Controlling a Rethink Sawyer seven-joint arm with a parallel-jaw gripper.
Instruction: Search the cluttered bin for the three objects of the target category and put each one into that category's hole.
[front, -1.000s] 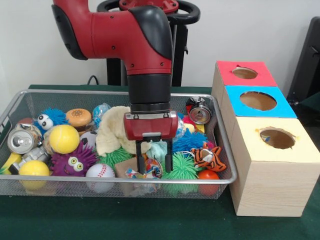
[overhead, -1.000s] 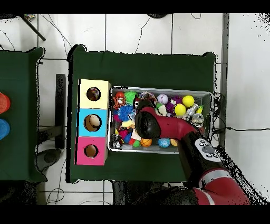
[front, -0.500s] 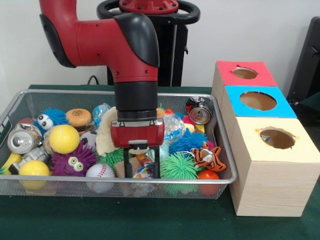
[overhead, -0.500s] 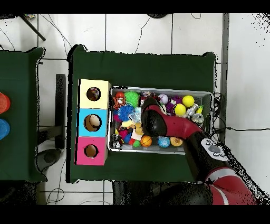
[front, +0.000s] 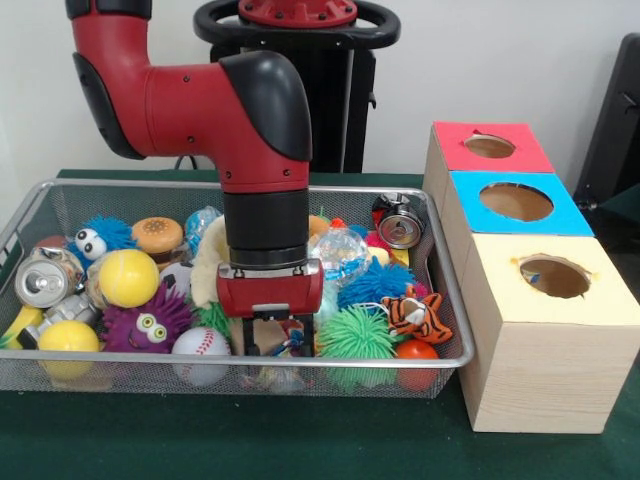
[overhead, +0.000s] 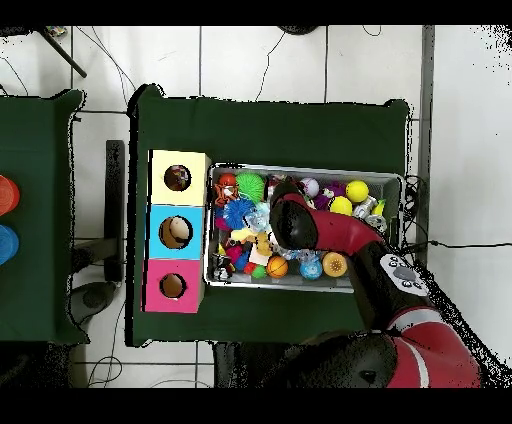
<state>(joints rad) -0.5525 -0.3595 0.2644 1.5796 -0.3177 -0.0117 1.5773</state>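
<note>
The Sawyer arm (front: 200, 100) wore glossy red shells with a rounded black elbow cap and black cylindrical wrist, ending in a red, boxy gripper (front: 270, 340) housing with black fittings.

Bin (front: 440, 300): silver wire mesh, metal. Boxes (front: 545, 375): pale bare wood, matt coloured tops. Arm (front: 215, 95): glossy red/black plastic. Can (front: 42, 280): shiny metal. Green ball (front: 360, 335): rubbery, spiky. Baseball (front: 200, 345): smooth w/ stitching. Tablecloth (front: 300, 445): matt green cloth.
</note>
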